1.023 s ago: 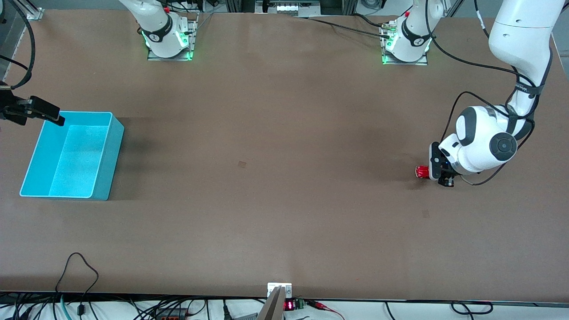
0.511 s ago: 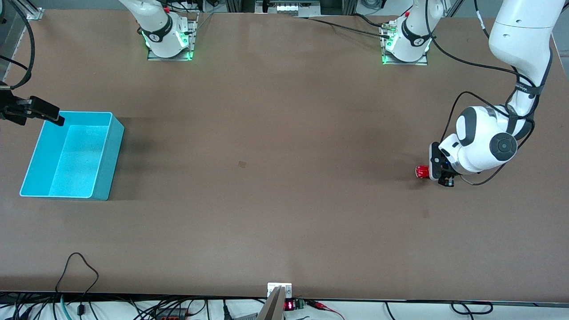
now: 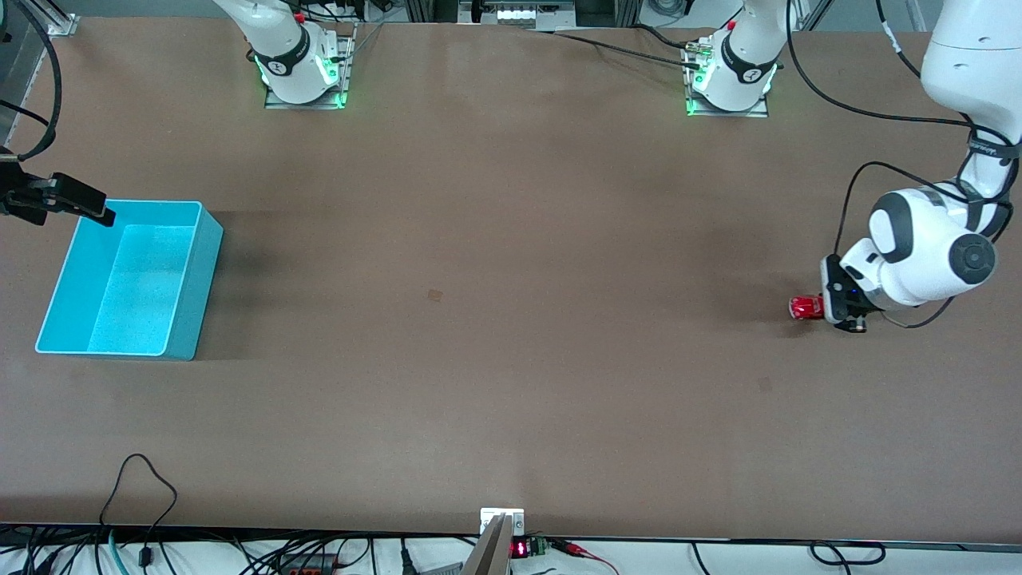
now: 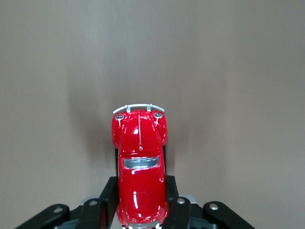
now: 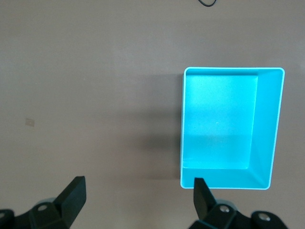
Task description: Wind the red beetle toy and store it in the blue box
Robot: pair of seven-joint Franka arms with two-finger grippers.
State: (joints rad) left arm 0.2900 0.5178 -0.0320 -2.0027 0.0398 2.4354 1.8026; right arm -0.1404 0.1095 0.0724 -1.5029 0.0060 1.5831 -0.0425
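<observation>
Dragged toward the left arm's end of the table, the red beetle toy (image 3: pixel 806 307) now sits noticeably closer to that table edge than it did in the 2 earlier frames, where it barely shifted, and the left gripper (image 3: pixel 822 307) has travelled with it. The left wrist view shows the toy (image 4: pixel 141 168) pinched by its rear half between the black fingers (image 4: pixel 107 196), nose pointing away from the wrist and bumper clear of them, low against the brown table (image 3: pixel 511 383). That backward pull along the surface looks like the winding stroke of a pull-back motor, so the winding step is probably under way rather than finished; whether the wheels are actually pressed to the tabletop cannot be told. The blue box (image 3: pixel 196 271) stands well apart at the right arm's end of the table, open and holding nothing, so storing is not yet done and the toy has the whole table length to cover. The right gripper (image 3: pixel 80 204) waits over the box's rim at the corner farthest from the front camera, its fingers (image 5: pixel 71 195) spread wide and holding nothing.
</observation>
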